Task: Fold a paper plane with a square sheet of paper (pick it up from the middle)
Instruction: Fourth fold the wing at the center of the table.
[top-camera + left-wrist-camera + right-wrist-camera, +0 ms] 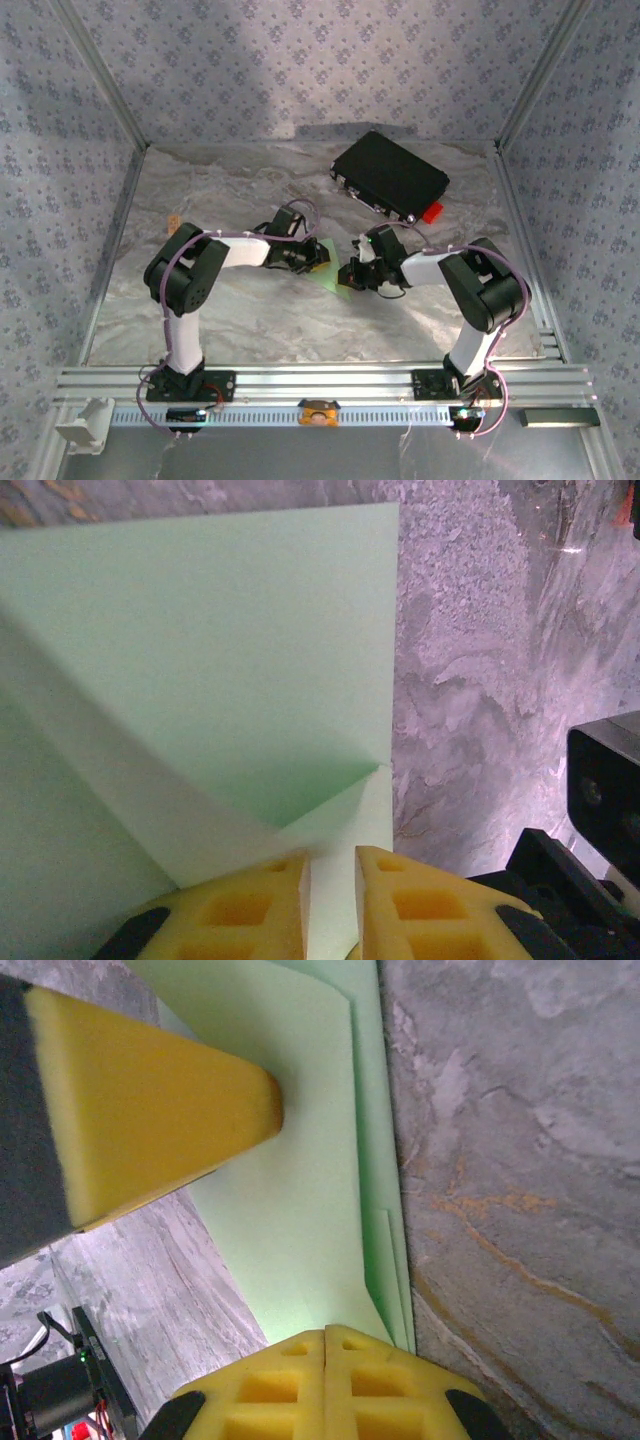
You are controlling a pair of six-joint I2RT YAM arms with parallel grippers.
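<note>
two arms reach in to the middle of the table (250, 310), where the square sheet of paper (336, 268) lies flat between their tips, near and left of the black case (390, 173) with its red tab (432, 212). the paper (200, 660) is pale green and partly folded, with a diagonal flap running from its far left down to a point beside its right edge. the left gripper (331, 865) sits at that flap with its yellow fingers (250, 905) a little apart and green paper showing in the gap. the right gripper (325, 1345) has its fingers pressed together at the sheet's layered edge (300, 1160). i cannot tell whether any layer is caught between them. one pad of the left gripper's fingers (150, 1100) hangs over the paper in the right wrist view.
</note>
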